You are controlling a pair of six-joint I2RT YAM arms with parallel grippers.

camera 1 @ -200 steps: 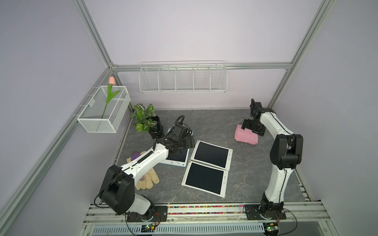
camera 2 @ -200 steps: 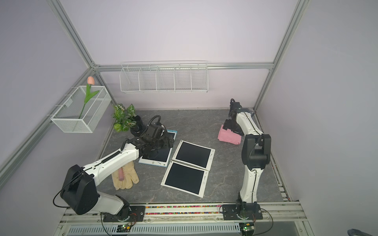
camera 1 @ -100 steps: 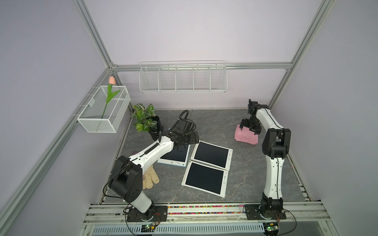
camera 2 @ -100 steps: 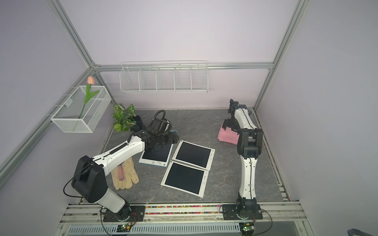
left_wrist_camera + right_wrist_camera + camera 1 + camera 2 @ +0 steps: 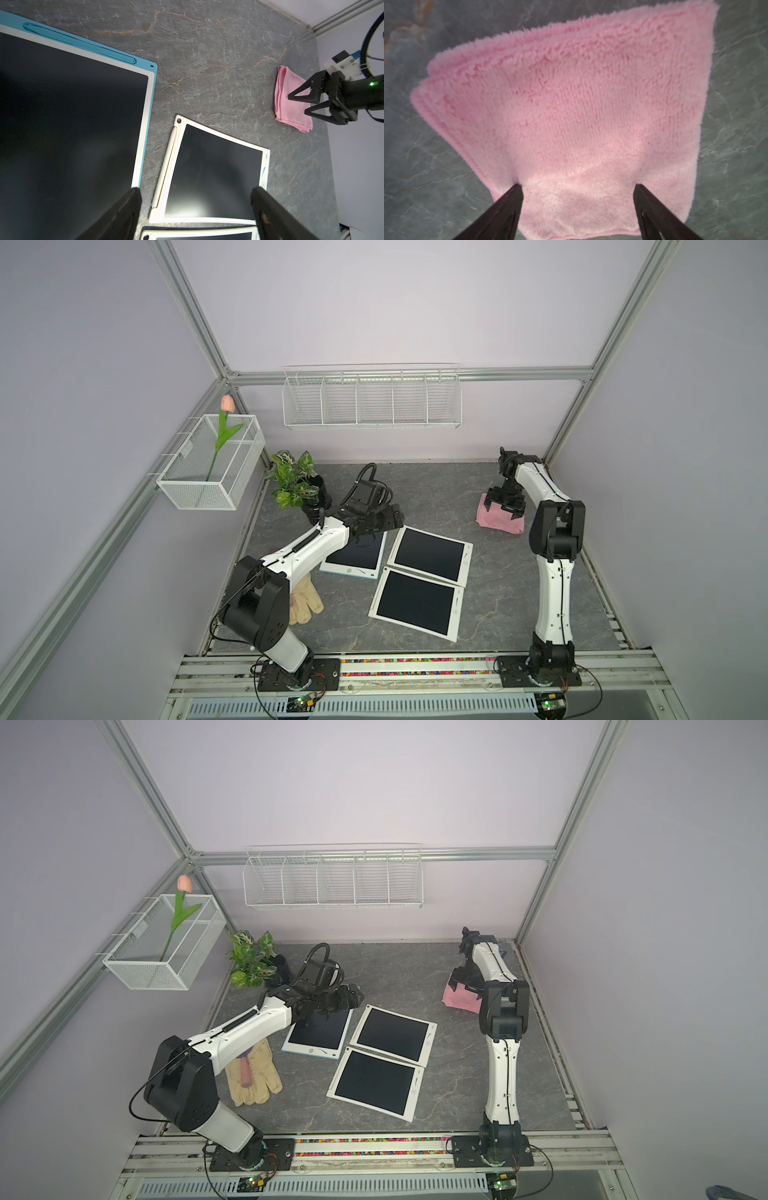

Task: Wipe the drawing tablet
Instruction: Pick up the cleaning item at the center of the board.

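Drawing tablet [image 5: 357, 556], blue-edged, lies flat on the desk [image 5: 453, 489] under the left gripper [image 5: 195, 189], fingers wide and empty, while the right gripper [image 5: 578, 188] plants wide fingers on the pink cloth [image 5: 571, 93], probably to pinch it.

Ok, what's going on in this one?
The right gripper is down on the folded pink cloth at the far right of the table. Its jaws are open, with the fingertips pressed into the pile and not yet closed on it. The left gripper hangs open over the far end of the blue-framed drawing tablet, holding nothing. Two white-framed tablets lie beside it. The cloth has not reached any tablet, so no wiping has begun.
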